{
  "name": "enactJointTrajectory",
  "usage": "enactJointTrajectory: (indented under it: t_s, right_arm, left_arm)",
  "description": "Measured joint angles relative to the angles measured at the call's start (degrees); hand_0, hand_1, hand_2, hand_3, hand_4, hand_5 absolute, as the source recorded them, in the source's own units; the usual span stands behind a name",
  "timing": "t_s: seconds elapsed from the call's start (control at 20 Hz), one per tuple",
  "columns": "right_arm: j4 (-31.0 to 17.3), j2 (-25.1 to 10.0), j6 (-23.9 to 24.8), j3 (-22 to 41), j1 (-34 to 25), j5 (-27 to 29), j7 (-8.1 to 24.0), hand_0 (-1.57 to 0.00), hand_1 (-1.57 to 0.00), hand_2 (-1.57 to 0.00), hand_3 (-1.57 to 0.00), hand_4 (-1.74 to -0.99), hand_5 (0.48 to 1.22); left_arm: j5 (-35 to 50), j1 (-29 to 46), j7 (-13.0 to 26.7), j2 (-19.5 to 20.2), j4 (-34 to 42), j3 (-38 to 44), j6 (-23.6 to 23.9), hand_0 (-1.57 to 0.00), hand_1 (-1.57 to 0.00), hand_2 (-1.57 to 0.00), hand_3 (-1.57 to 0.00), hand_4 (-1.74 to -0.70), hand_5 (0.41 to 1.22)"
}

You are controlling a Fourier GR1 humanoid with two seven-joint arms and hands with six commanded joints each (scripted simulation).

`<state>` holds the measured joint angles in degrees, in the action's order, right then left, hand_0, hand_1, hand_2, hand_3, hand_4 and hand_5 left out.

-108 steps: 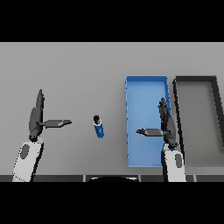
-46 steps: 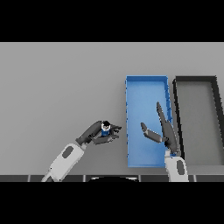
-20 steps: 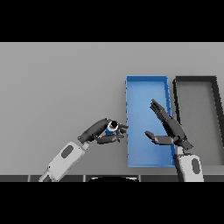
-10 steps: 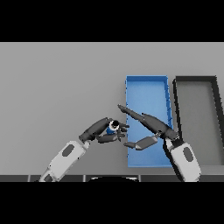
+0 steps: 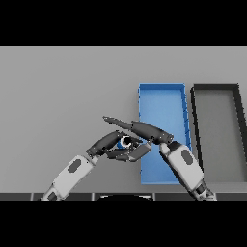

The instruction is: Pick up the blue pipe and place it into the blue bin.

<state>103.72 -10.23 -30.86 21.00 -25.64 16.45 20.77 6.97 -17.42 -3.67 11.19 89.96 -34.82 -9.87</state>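
The blue pipe (image 5: 123,143) is sitting curled inside the left hand (image 5: 107,144), just at nine o'clock of the blue bin (image 5: 161,99). The right hand (image 5: 140,131) is reaching over it with fingers straight, apparently touching. A handover here is risking a knock, dropping the pipe onto the surface (image 5: 62,96) short of the bin.

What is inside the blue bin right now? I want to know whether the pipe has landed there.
The blue bin shows only bare blue floor. Its lower part is covered by the right robot hand and forearm. The blue pipe is outside, in the left robot hand.
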Motion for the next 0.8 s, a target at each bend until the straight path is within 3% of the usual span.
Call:
enactJointTrajectory:
  t_s: [0.05, 0.15, 0.25, 0.3, 0.4, 0.5, 0.6, 0.7, 0.8]
  right_arm:
    - [-0.6, 0.1, -0.7, 0.0, -0.4, 0.4, -0.5, -0.05, -0.08, -0.10, -0.05, -1.245, 0.506]
    - [-2.1, 1.2, -1.2, 0.2, -3.0, 1.3, 0.5, -0.35, -0.38, -0.38, -0.30, -1.335, 0.507]
    - [-3.2, 2.1, -2.5, 1.5, -3.9, 0.5, 1.2, -0.72, -0.70, -0.74, -0.63, -1.430, 0.522]
    - [-4.4, 2.4, -2.9, 1.3, -4.8, 0.1, 0.1, -0.89, -0.87, -0.91, -0.77, -1.486, 0.550]
    - [-4.8, 3.1, -3.4, 1.8, -5.7, 3.8, -0.3, -1.13, -1.12, -1.14, -0.96, -1.562, 0.666]
    - [-5.3, 3.3, -3.2, 2.3, -5.3, 6.8, 1.0, -1.29, -1.29, -1.30, -1.18, -1.495, 0.826]
    - [-5.5, 3.3, -2.5, 2.7, -4.7, 7.8, -3.2, -1.39, -1.39, -1.40, -1.32, -1.452, 0.968]
    - [-5.7, 2.2, -1.9, 3.2, -5.7, 4.8, -8.4, -1.46, -1.45, -1.46, -1.41, -1.447, 1.059]
    - [-5.1, 1.1, -1.7, 4.7, -6.0, 2.6, -9.1, -1.50, -1.50, -1.50, -1.47, -1.465, 1.118]
  left_arm:
    - [1.2, -0.1, 0.4, 0.2, -0.1, 0.6, -0.5, -1.57, -1.57, -1.57, -1.48, -1.74, 1.221]
    - [0.0, -0.4, -0.3, 0.5, -1.1, 0.5, -0.7, -1.18, -1.08, -1.06, -1.03, -1.68, 1.221]
    - [-2.5, -1.6, 6.0, 2.6, -1.0, -1.6, -2.6, -0.82, -0.71, -0.68, -0.66, -1.48, 1.221]
    - [-3.4, -1.6, 7.8, 2.4, -0.6, -1.6, -2.2, -0.78, -0.71, -0.69, -0.58, -1.53, 1.221]
    - [-4.1, -1.1, 6.0, 1.5, -0.4, -0.3, -1.0, -1.06, -1.02, -0.97, -0.94, -1.61, 1.221]
    - [-2.6, 0.4, 4.5, 0.8, -0.6, 0.5, -1.5, -1.25, -1.22, -1.12, -1.17, -1.66, 1.221]
    - [-1.2, 1.1, 4.9, -1.0, -0.3, 1.6, -1.9, -1.36, -1.34, -1.25, -1.31, -1.69, 1.221]
    - [-0.5, 1.3, 4.7, -2.5, -0.1, 2.5, -2.3, -1.44, -1.43, -1.35, -1.41, -1.71, 1.221]
    - [-0.5, 1.9, 4.6, -2.1, 0.2, 2.8, -2.7, -1.49, -1.48, -1.39, -1.46, -1.72, 1.221]
